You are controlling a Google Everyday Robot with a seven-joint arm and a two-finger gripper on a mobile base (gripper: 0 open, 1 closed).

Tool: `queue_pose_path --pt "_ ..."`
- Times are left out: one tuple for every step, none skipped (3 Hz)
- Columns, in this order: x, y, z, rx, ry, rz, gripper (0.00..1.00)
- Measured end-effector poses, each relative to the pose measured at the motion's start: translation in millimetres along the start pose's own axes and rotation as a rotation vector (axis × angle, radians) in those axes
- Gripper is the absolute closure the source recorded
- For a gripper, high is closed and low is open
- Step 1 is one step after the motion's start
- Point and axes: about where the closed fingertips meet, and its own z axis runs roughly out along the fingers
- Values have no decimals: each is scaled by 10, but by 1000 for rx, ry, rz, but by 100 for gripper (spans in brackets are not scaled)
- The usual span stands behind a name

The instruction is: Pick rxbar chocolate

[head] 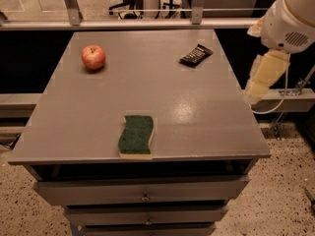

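Observation:
The rxbar chocolate (196,55) is a small black glossy bar lying flat near the table's far right edge. My gripper (257,85) hangs as a beige piece below the white arm housing (290,18), off the table's right side. It is to the right of the bar, nearer the camera than it, and apart from it. Nothing shows in the gripper.
A red apple (93,57) sits at the far left of the grey table (147,97). A green sponge (136,135) lies near the front edge. Drawers (142,193) are below the top. A rail and glass partition (147,23) run behind the table.

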Motion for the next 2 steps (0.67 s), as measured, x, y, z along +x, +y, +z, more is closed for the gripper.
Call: queue_pose_path --pt "-175 -672 460 44 -64 21 0" --pt "-269 -1106 888 45 -120 77 0"
